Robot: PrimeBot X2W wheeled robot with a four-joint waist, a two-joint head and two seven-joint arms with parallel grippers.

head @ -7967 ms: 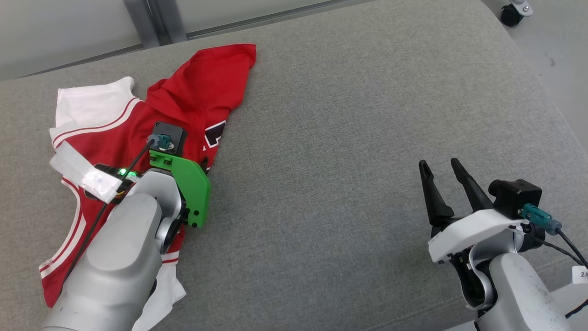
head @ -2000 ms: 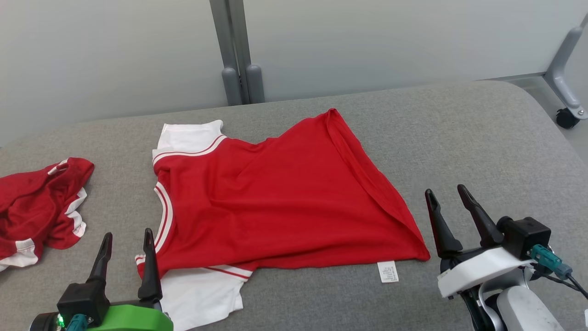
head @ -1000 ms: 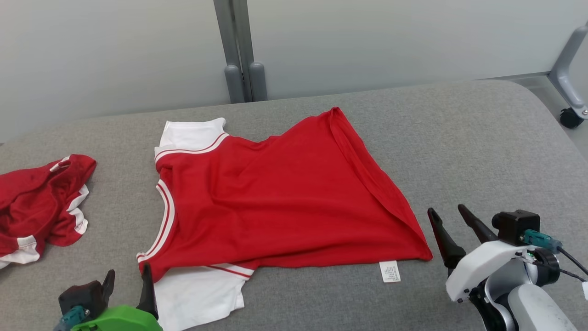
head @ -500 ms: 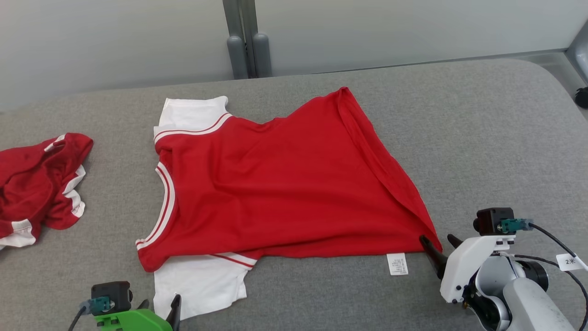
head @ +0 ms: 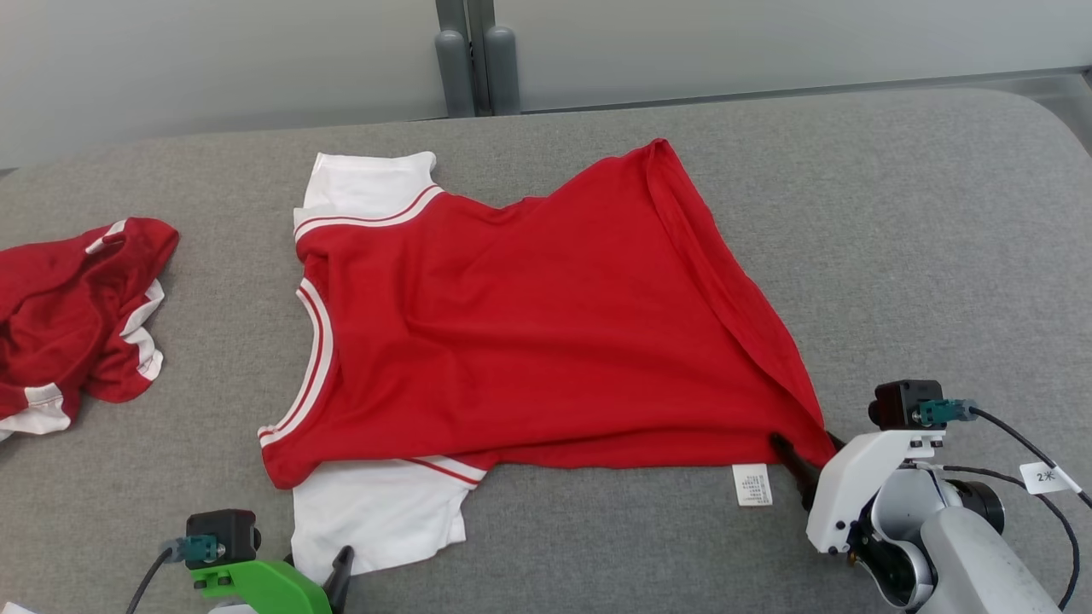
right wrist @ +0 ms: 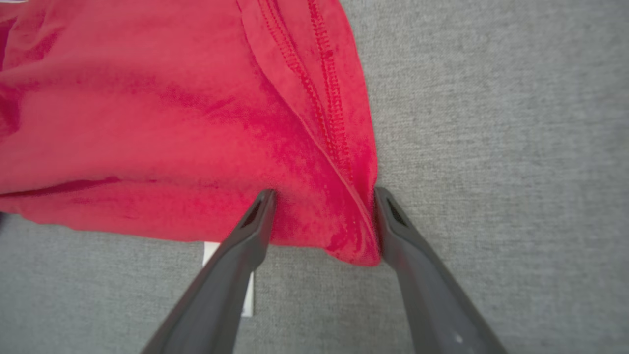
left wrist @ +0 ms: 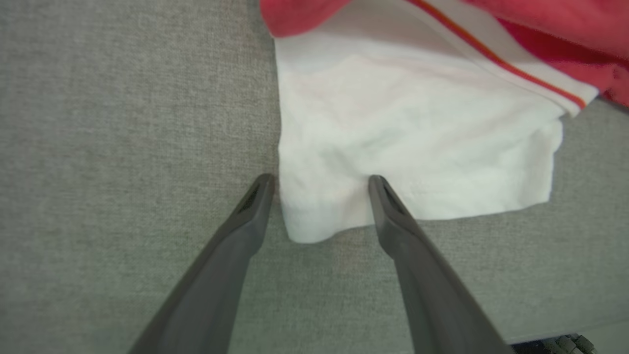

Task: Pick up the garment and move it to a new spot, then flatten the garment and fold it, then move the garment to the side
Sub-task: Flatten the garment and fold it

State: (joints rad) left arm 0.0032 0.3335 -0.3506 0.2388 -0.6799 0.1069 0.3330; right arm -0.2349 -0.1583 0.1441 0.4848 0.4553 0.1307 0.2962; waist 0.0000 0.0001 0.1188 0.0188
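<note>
Straddling the cloth at both near corners, my jaws stand spread on each side and pinch nothing yet. The right gripper (right wrist: 324,192) has one finger over the red body and the other just off the stitched side hem, with the hem corner (right wrist: 361,246) between them. The left gripper (left wrist: 320,177) brackets the near corner of the white sleeve (left wrist: 403,123), one finger over the grey padded surface (left wrist: 123,123) and one over the sleeve.

I judge this to be the flattening step. I should press low, close on both layers at each corner, then draw the corners apart and toward me evenly so the ripples across the garment (head: 529,341) pull out. A shallow bite would likely slip off the thin knit.

The garment lies mid-surface and skewed, its care label (head: 752,484) poking out at the near edge. Open room is wide to the right and beyond. To the left a second red garment (head: 68,315) lies crumpled, well apart, so I keep my left pull short of it.
</note>
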